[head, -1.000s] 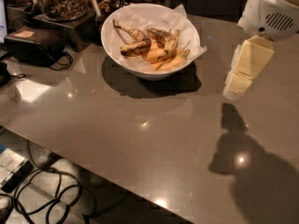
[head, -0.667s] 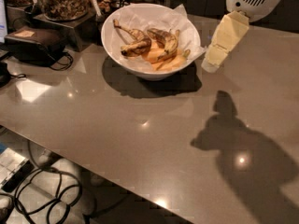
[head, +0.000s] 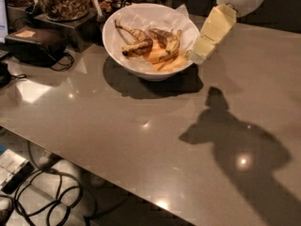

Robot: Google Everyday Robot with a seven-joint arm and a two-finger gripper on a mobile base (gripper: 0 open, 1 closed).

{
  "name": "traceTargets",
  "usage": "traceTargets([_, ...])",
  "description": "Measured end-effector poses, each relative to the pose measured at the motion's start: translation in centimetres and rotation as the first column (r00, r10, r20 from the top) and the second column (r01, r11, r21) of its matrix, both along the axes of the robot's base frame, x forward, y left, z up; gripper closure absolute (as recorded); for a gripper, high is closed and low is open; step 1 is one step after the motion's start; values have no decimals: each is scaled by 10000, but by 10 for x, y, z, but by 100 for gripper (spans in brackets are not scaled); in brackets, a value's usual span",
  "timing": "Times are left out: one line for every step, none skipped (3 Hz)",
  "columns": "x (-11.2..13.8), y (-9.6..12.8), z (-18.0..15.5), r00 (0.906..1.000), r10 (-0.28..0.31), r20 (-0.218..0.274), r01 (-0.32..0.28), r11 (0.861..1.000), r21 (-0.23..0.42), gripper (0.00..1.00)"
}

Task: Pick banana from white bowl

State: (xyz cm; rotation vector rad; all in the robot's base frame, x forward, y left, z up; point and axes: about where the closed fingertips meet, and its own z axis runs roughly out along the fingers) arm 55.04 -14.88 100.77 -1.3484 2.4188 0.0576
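Arm slants down from upper right, pincer (head: 197, 54) at the white bowl's (head: 111, 37) right rim. The banana (head: 138, 45) lies inside, to its left. Can't tell if the pincer's apart or together.

We see a glossy grey-brown countertop (head: 141, 140) with light glints, the cream gripper (head: 198, 54) above its far side. On the floor (head: 75, 175) below coil black cables (head: 51, 196).

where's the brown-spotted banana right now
In the upper middle of the camera view, the banana lies left of centre inside the white bowl, on its paper lining; the gripper hangs just outside the bowl's right rim.
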Motion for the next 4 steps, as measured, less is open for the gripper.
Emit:
traceTargets([48,40,0,9991,295,-312,-280,9985,474,0])
traceTargets([55,41,3,9998,214,26,-215,9980,599,0])
traceTargets([70,51,4,9999,-53,107,42,9948,1019,0])
traceTargets([81,59,3,9992,-395,39,387,9912,1265,0])
